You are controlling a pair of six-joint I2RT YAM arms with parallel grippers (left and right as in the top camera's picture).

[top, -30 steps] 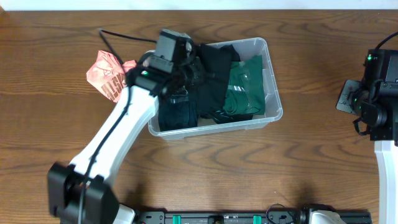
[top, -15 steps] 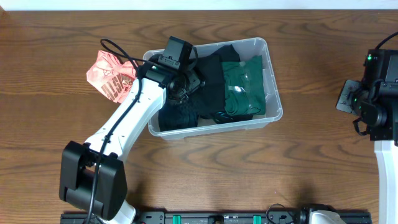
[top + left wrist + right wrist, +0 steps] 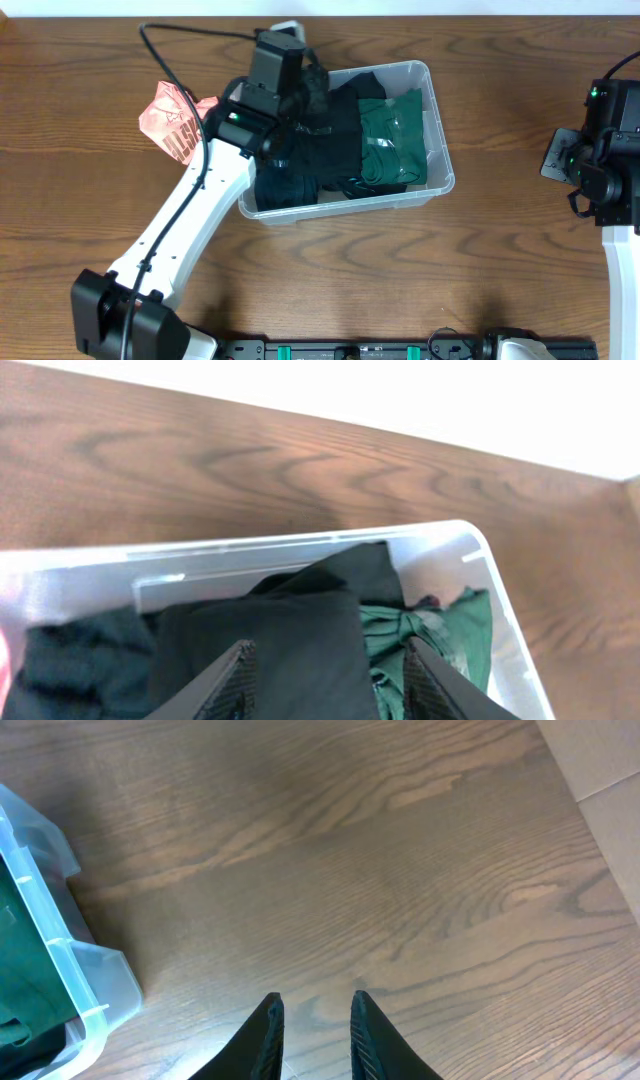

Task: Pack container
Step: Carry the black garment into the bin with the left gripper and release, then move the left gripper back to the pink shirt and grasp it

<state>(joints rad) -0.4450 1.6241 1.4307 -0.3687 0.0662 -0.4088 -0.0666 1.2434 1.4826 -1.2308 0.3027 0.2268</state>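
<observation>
The clear container [image 3: 447, 175] stands on the wooden table near the centre. It holds a black garment [image 3: 335, 130], a green one [image 3: 395, 140] on its right and a dark blue one [image 3: 285, 185] at its near left. My left gripper [image 3: 310, 85] hovers over the tub's far left part. In the left wrist view that gripper [image 3: 330, 670] is open, and the black garment [image 3: 290, 640] lies loose below its fingers [image 3: 235, 680]. My right gripper [image 3: 315, 1025] stands slightly open over bare wood at the far right, nothing between its fingers, with the container's corner [image 3: 95, 970] to its left.
A crumpled pink bag [image 3: 175, 118] lies on the table just left of the container, under the left arm's black cable [image 3: 190, 40]. The right arm [image 3: 600, 170] sits at the table's right edge. A black rail [image 3: 400, 350] runs along the near edge.
The left gripper has opened, letting go of the black garment in the container. It has also drawn back toward the tub's far left rim. The right arm has not moved.
</observation>
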